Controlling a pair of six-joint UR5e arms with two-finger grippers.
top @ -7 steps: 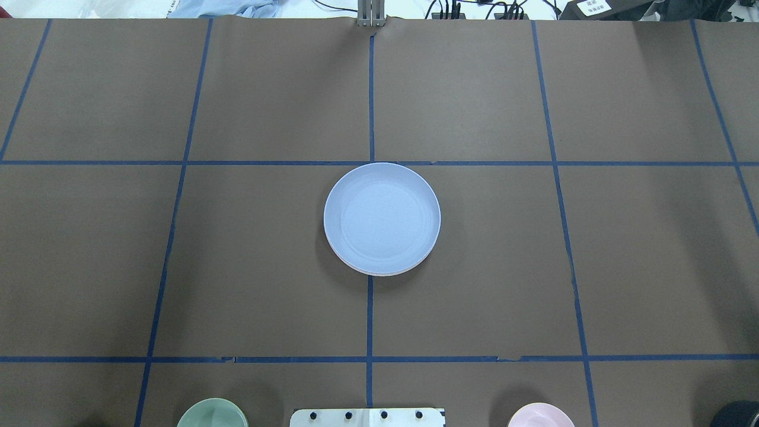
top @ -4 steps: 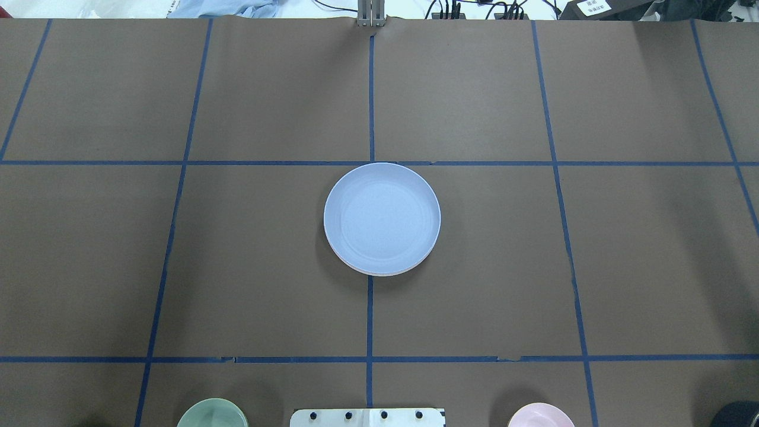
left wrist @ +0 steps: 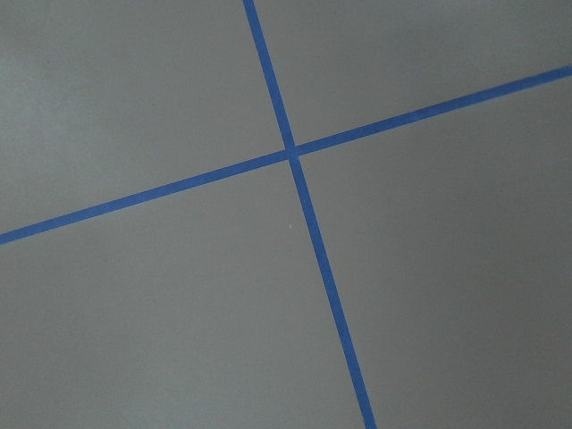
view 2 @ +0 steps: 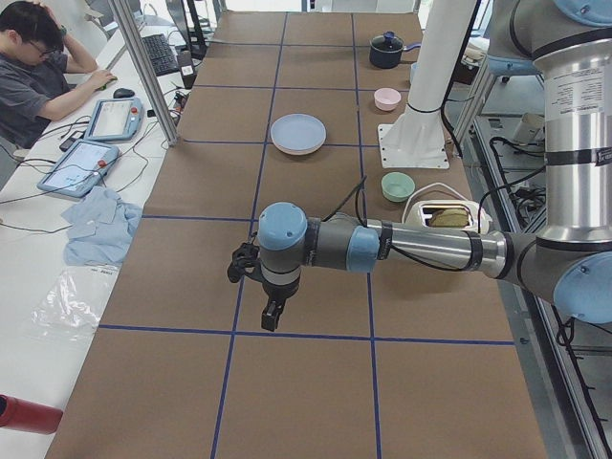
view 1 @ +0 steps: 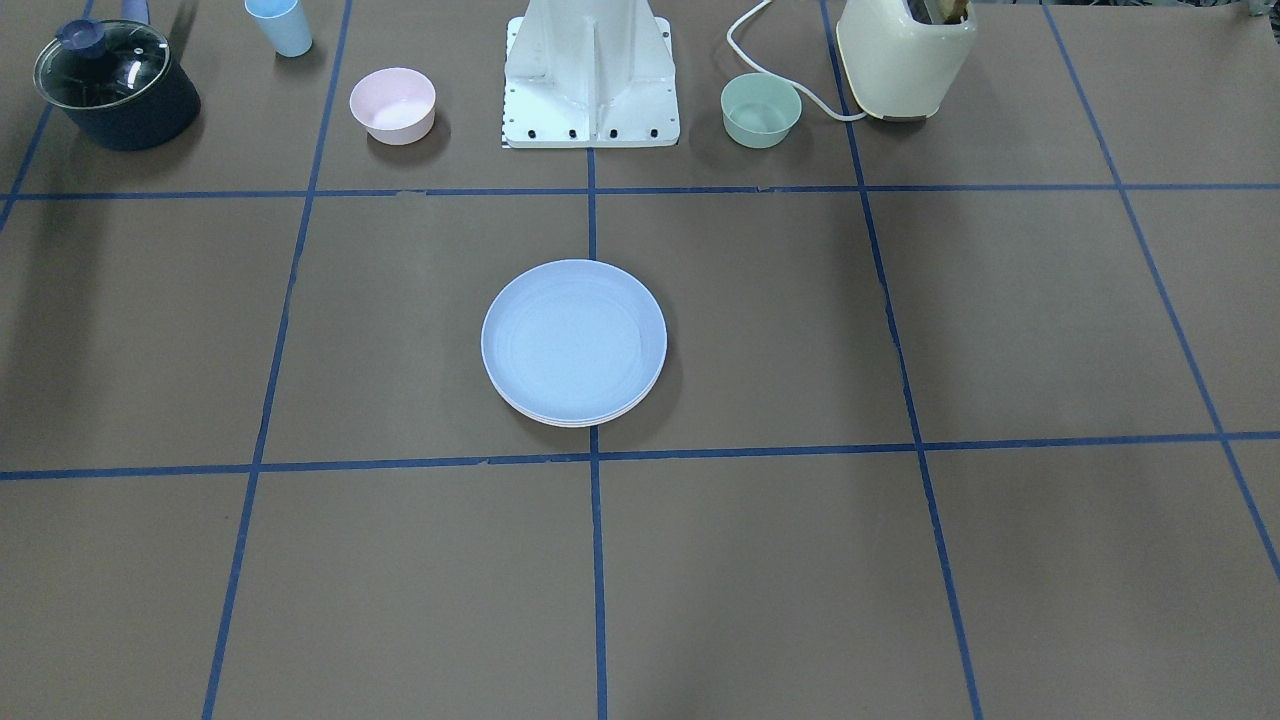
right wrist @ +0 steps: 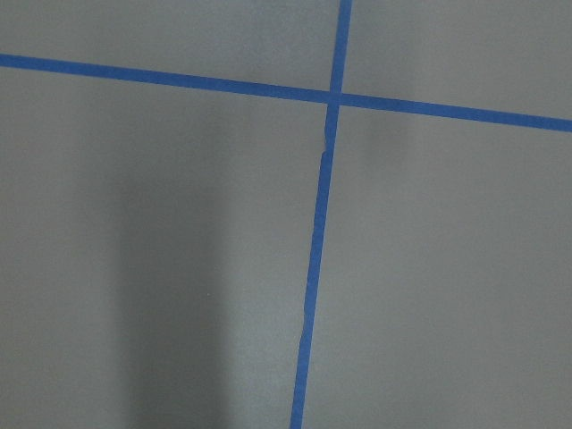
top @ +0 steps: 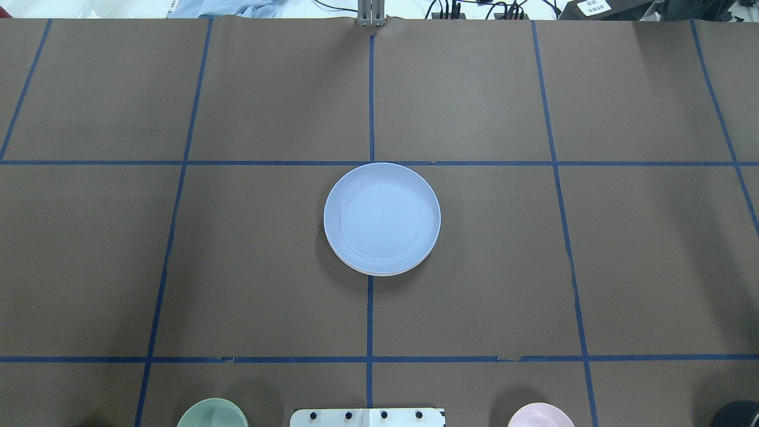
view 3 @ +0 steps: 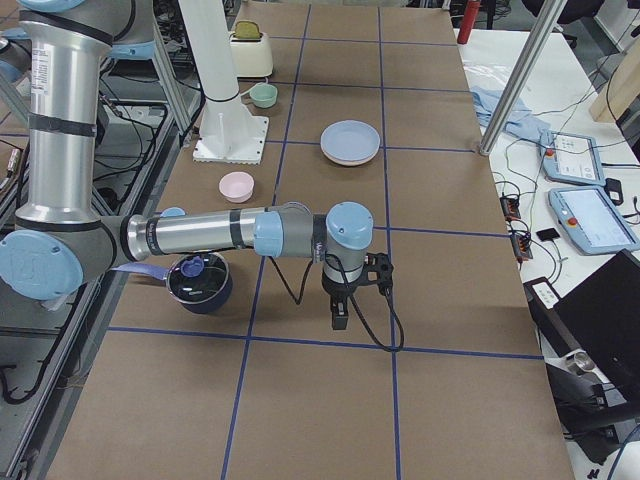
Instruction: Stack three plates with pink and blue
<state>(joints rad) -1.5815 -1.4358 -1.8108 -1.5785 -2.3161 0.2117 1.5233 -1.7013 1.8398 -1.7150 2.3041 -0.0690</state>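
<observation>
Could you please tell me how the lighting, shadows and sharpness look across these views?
Overhead exterior: even light, the plate stack sharp, with a soft shadow below and left of it. Exterior front-facing: small glare spots on the pot's glass lid. Right wrist-mounted: a broad soft shadow band down the left of the table; the tape lines are crisp. Left wrist-mounted: flat light, in focus.

Lower plates (top: pixel 379 274) hidden under blue plate (top: pixel 382 218), only rims showing.
</observation>
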